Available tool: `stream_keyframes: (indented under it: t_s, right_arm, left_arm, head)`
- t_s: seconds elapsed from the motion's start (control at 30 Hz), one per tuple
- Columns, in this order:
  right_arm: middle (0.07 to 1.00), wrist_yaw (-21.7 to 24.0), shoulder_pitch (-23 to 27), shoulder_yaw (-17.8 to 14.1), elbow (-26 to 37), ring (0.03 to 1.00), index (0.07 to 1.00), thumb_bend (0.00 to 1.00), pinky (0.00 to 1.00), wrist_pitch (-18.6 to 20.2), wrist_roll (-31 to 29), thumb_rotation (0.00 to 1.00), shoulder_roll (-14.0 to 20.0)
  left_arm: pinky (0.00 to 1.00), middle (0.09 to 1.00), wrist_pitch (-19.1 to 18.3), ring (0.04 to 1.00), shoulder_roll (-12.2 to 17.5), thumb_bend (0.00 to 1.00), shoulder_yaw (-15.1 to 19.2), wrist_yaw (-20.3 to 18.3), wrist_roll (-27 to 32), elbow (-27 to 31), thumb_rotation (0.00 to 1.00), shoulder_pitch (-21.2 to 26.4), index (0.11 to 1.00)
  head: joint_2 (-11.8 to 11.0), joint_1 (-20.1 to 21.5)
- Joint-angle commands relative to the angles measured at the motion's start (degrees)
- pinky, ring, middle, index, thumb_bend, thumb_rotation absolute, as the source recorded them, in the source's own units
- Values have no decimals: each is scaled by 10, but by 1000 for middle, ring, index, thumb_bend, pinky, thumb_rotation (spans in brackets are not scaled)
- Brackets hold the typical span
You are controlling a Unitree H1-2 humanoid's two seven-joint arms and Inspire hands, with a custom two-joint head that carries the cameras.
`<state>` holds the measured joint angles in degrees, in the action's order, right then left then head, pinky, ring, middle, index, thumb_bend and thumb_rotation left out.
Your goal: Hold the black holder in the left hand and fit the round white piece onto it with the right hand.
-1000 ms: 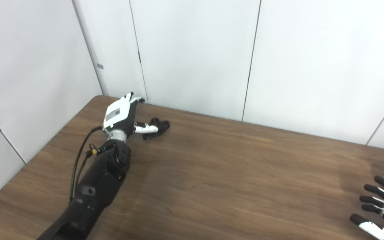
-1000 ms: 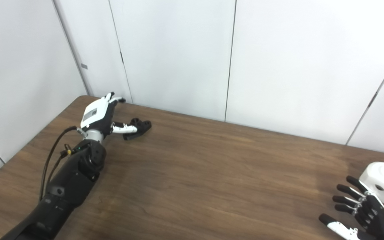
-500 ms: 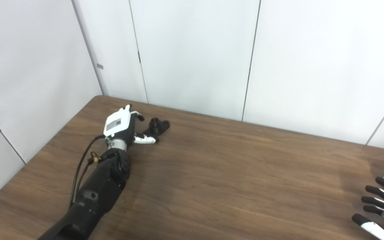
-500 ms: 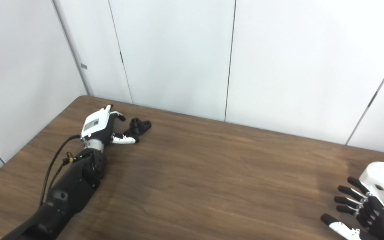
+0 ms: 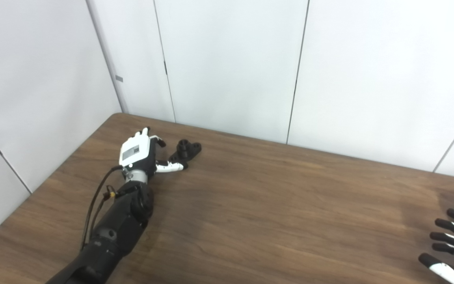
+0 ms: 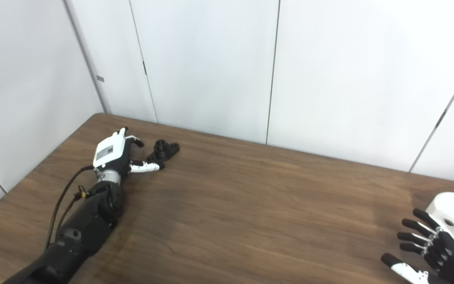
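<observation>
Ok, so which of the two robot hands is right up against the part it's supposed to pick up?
The left robot hand, at the far left: its thumb reaches the black holder. The right robot hand sits spread open just short of the round white piece.

Paired head-mounted views, set side by side, angled down from above at the desk (image 5: 274, 205) and white wall panels (image 6: 329, 71), overlapping almost wholly.

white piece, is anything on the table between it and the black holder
Nothing visible. Bare table lies between the white piece at the right and the black holder by the left hand.
</observation>
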<state>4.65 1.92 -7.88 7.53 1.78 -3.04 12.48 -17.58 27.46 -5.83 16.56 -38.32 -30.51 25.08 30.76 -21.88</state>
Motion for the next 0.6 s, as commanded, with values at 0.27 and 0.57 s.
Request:
stream_keyframes:
  t_s: [0.27,0.57]
  right_arm:
    - [732,-3,4,-9,26,648,793,741,582,-13,-5,162,8]
    - [743,-5,-2,-12,41,654,795,740,593,-1,-2,169,8]
  left_arm:
    - [1000,1000,21,1000,-12,979,2,-16,53,-16,292,12,704]
    - [1000,1000,35,1000,-29,988,-6,-7,72,-39,309,23,700]
  head:
    - [5,5]
    - [11,7]
